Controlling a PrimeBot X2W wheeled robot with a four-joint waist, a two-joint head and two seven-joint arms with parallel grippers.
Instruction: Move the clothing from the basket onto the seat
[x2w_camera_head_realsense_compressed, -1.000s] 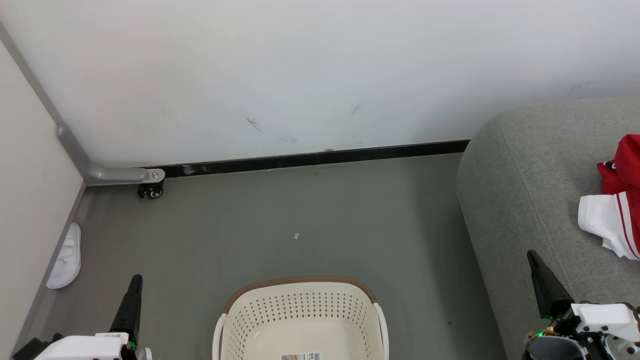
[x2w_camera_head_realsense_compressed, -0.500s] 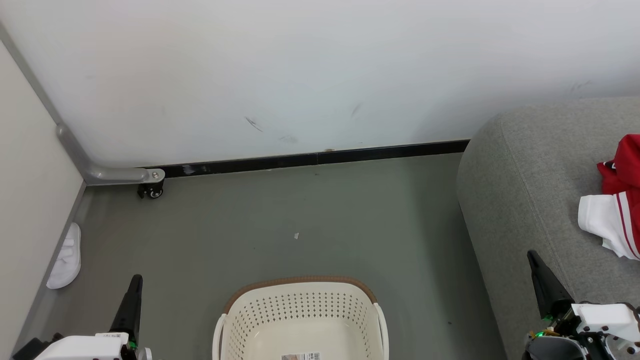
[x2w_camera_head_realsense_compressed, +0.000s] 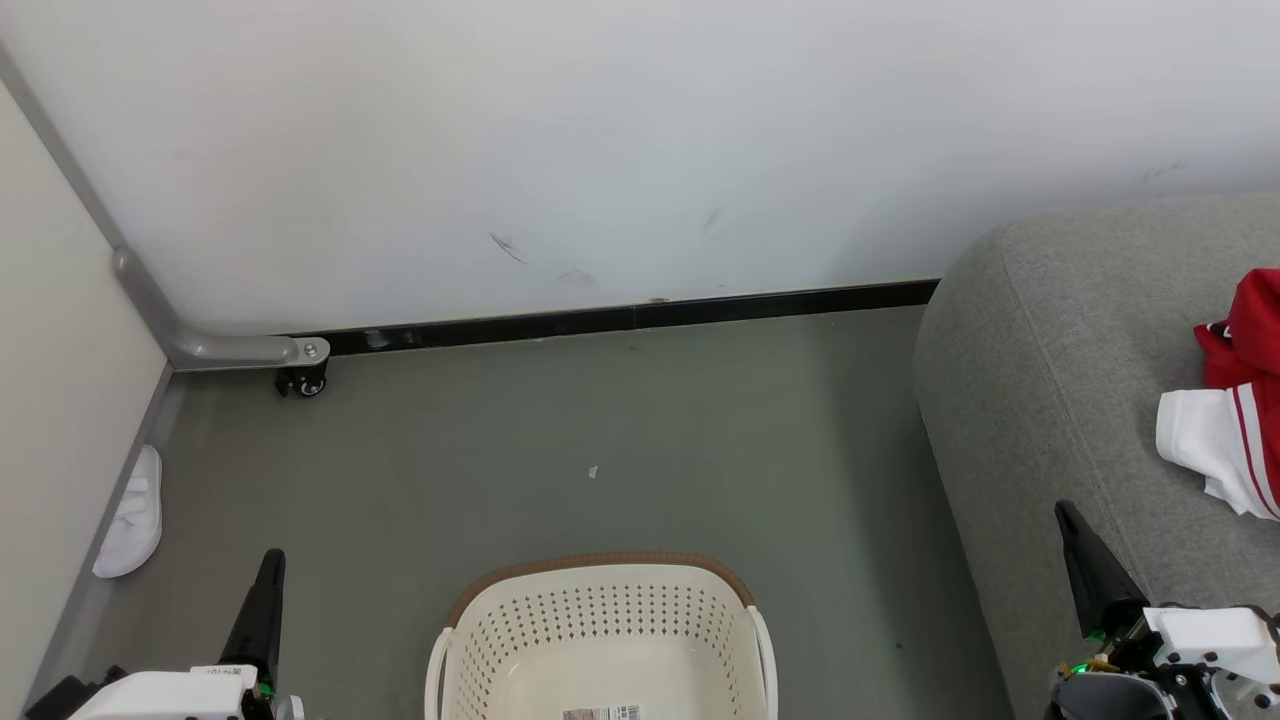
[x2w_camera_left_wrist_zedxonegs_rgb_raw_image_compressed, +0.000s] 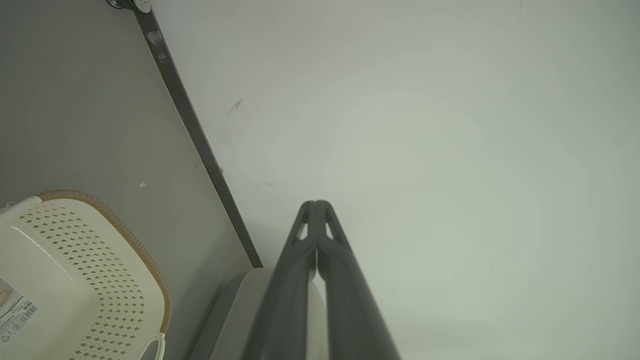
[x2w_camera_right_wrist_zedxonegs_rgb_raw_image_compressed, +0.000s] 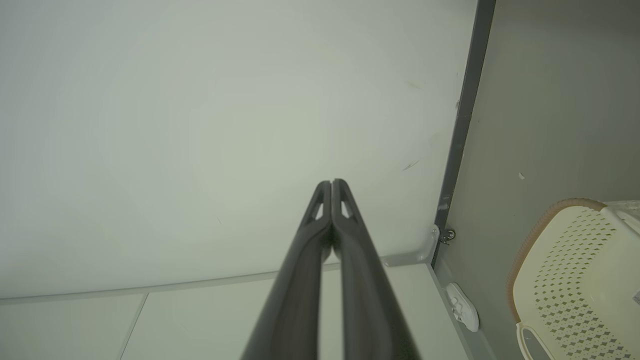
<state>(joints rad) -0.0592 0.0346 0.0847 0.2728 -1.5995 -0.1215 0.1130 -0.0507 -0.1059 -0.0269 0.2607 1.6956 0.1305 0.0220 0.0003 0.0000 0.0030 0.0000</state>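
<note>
The cream perforated basket (x2w_camera_head_realsense_compressed: 600, 640) stands on the floor at the bottom middle of the head view, with a paper label on its bare bottom; it also shows as the basket (x2w_camera_left_wrist_zedxonegs_rgb_raw_image_compressed: 85, 280) and the basket (x2w_camera_right_wrist_zedxonegs_rgb_raw_image_compressed: 575, 280) in the wrist views. Red and white clothing (x2w_camera_head_realsense_compressed: 1230, 400) lies on the grey seat (x2w_camera_head_realsense_compressed: 1060, 400) at the right edge. My left gripper (x2w_camera_head_realsense_compressed: 270, 560) is shut and holds nothing, left of the basket. My right gripper (x2w_camera_head_realsense_compressed: 1065, 512) is shut and holds nothing, over the seat's front edge. Pressed-together fingers (x2w_camera_left_wrist_zedxonegs_rgb_raw_image_compressed: 300, 260) and fingers (x2w_camera_right_wrist_zedxonegs_rgb_raw_image_compressed: 310, 260) point at the wall.
A white slipper (x2w_camera_head_realsense_compressed: 132, 515) lies on the floor by the left wall. A grey metal bracket with a small caster (x2w_camera_head_realsense_compressed: 303, 378) sits in the far left corner. A black baseboard (x2w_camera_head_realsense_compressed: 640, 315) runs along the white wall. Grey floor (x2w_camera_head_realsense_compressed: 600, 440) stretches between basket and wall.
</note>
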